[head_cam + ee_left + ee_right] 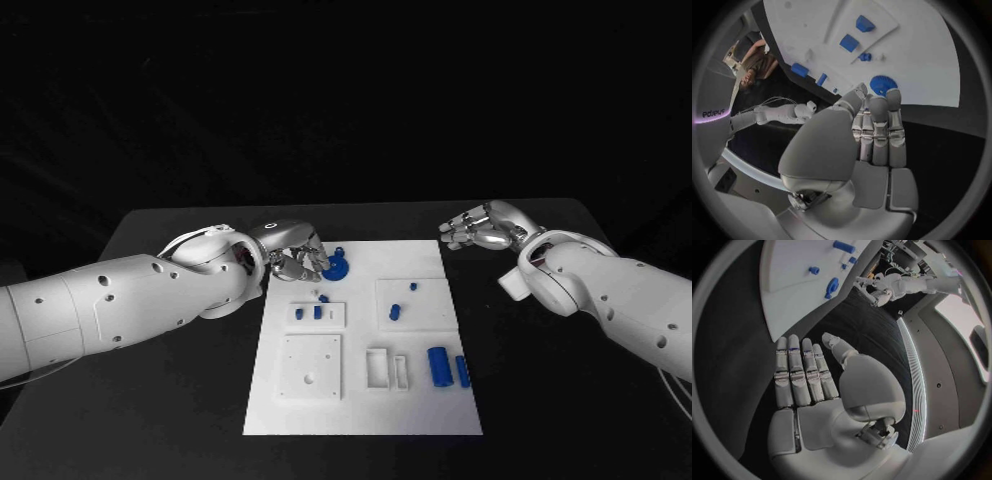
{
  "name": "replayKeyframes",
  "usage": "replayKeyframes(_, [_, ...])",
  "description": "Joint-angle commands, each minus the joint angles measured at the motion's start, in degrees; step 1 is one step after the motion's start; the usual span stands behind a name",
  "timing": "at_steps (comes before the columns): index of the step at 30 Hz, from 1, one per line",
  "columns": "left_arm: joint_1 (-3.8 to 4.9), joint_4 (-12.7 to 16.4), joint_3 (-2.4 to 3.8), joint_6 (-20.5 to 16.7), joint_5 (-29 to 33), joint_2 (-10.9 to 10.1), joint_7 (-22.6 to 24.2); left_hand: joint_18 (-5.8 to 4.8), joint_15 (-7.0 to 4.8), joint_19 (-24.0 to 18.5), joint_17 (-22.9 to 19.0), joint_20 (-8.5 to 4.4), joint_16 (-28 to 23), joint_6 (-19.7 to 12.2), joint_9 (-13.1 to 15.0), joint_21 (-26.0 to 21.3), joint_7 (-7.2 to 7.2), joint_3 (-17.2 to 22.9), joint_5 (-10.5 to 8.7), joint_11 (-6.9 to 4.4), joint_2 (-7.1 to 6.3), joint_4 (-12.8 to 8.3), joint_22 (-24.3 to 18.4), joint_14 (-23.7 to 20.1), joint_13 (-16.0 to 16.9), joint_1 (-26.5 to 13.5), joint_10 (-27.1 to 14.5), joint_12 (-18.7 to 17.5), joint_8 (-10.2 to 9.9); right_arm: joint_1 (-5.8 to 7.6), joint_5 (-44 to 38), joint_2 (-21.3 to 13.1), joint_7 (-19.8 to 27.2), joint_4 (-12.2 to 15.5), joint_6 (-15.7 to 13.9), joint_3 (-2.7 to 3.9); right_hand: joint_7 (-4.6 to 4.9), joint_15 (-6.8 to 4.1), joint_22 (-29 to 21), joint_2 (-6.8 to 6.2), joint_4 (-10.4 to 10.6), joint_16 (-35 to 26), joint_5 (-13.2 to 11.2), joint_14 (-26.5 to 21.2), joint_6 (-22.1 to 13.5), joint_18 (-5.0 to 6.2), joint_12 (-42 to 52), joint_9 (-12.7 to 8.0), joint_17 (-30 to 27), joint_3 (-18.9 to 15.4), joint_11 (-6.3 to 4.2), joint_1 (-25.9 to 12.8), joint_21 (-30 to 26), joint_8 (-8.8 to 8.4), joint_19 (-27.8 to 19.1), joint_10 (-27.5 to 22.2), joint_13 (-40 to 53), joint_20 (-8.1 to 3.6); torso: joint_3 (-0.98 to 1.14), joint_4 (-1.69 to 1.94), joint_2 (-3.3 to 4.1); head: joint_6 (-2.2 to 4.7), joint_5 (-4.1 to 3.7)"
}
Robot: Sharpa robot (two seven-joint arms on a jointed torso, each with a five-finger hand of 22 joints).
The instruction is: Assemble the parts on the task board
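Note:
The white task board [361,400] lies in the middle of the black table. A blue gear [338,266] sits near its far left corner. My left hand [296,255] hovers beside that gear; in the left wrist view its straight fingers [879,125] end right at the gear [881,84], and nothing lies in the palm. Whether the tips touch the gear I cannot tell. My right hand [483,228] is off the board's far right corner, above the bare table, flat and holding nothing [804,375]. Small blue parts [309,312] stand mid-board, and two blue cylinders [438,366] lie at the near right.
White recessed blocks [312,366] and a slotted holder [387,368] sit on the board's near half. More small blue pegs [413,287] stand right of centre. Black table [173,400] surrounds the board on both sides.

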Motion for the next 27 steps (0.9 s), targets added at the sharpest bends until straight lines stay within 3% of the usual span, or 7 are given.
replayKeyframes(1, [0.10, 0.25, 0.02, 3.49, -0.60, 0.19, 1.03, -0.61, -0.45, -0.44, 0.08, -0.32, 0.23, 0.76, -0.04, 0.85, -0.06, -0.51, 0.33, -0.04, 1.19, -1.17, 1.40, -0.01, 0.02, 0.04, 0.74, -0.10, -0.01, -0.01, -4.67, 0.02, 1.03, 0.68, -1.28, 0.04, -0.10, -0.48, 0.16, -0.42, -0.93, 0.17, -0.93, 1.48, 0.94, 0.56, -0.17, 0.08, 0.25, 1.31, -0.21, 0.49, 0.66, -0.06, 1.28, 0.90, -0.01, -0.51, 0.01, 0.07, -0.01, 0.02, -0.05])
replayKeyframes(8, [0.12, 0.30, 0.02, 4.70, -1.45, 0.29, 0.74, -0.76, -0.71, -1.10, 0.21, -0.53, 0.48, 1.45, -0.07, 2.29, -0.23, -1.94, 0.28, -0.47, 2.44, -3.00, 1.30, 0.12, 0.05, -0.32, 1.60, 0.02, -0.02, -0.01, -9.58, -0.19, 0.79, 2.64, -1.94, 0.05, -0.99, -3.60, 1.46, -0.55, -1.46, 2.21, -2.25, 9.02, 4.15, 1.09, -0.01, 0.39, 2.36, 0.91, -1.85, 2.94, 4.43, 0.24, 8.20, 4.97, 0.14, -3.63, -0.05, 0.00, 0.00, 0.40, 0.12])
replayKeyframes(10, [0.12, 0.28, 0.02, 4.88, -1.73, 0.26, 0.67, -0.82, -0.85, -1.12, 0.25, -0.63, 0.54, 1.63, -0.06, 2.51, -0.29, -2.22, 0.31, -0.75, 2.55, -3.38, 1.30, 0.18, 0.11, -0.19, 2.18, 0.23, 0.01, 0.00, -10.97, -0.26, 0.58, 3.38, -1.88, 0.05, -1.43, -4.67, 2.22, -0.63, -1.38, 2.84, -2.28, 11.57, 5.40, 0.63, -0.19, 0.40, 3.68, -0.42, -2.55, 3.91, 6.16, 0.06, 10.47, 6.65, 0.09, -5.17, -0.07, 0.00, -0.03, 0.39, 0.15])
replayKeyframes(14, [0.13, 0.23, 0.02, 5.64, -2.50, 0.41, 0.62, -1.24, -1.16, -1.24, 0.49, -0.95, 0.87, 2.07, -0.10, 2.66, -0.49, -2.78, 0.13, -1.14, 2.75, -3.66, 1.18, 0.15, 0.12, -0.66, 2.75, 0.55, -0.03, 0.03, -13.53, -0.33, 0.01, 4.83, -1.49, 0.06, -1.92, -6.05, 3.44, -0.41, -1.15, 4.19, -2.53, 15.35, 6.37, 0.39, 0.14, 0.32, 5.72, -2.29, -3.84, 4.37, 8.73, -0.04, 13.63, 9.90, 0.37, -6.81, -0.15, 0.07, -0.05, 0.23, 0.10])
replayKeyframes(19, [0.13, 0.11, -0.01, 7.09, -4.92, 1.12, -0.01, -1.65, -1.36, -1.13, 0.70, -1.21, 1.08, 2.48, -0.09, 2.55, -0.61, -3.20, -0.14, -1.43, 2.90, -3.88, 1.08, 0.16, 0.12, -1.19, 3.00, 0.77, -0.03, 0.07, -15.03, -0.11, -0.52, 5.94, -1.06, 0.07, -2.24, -6.91, 4.83, 0.25, -1.19, 5.06, -2.02, 16.75, 6.80, -0.37, -0.04, 0.15, 10.54, -4.50, -4.55, 4.45, 11.13, -0.14, 14.70, 11.85, 0.39, -8.29, -0.13, 0.14, 0.00, 0.37, 0.22])
replayKeyframes(27, [0.15, -0.97, -0.30, 8.81, -9.44, 2.83, -2.44, -2.20, -1.73, -0.72, 2.09, -1.64, 2.90, 0.65, -0.23, 2.07, -0.68, -3.36, -0.68, -2.02, 2.11, -3.50, 0.90, -0.06, 0.51, -2.33, 4.76, 3.78, -0.11, 0.09, -15.60, 0.22, -0.93, 6.74, -1.60, 0.13, -2.60, -8.57, 7.71, 0.22, -1.14, 14.91, -0.75, 16.33, 5.62, -0.52, 0.17, 0.05, 20.58, -6.64, -6.07, 3.05, 15.58, -0.16, 17.87, 17.27, 2.60, -10.00, -0.02, 0.05, 0.05, 0.58, 0.36])
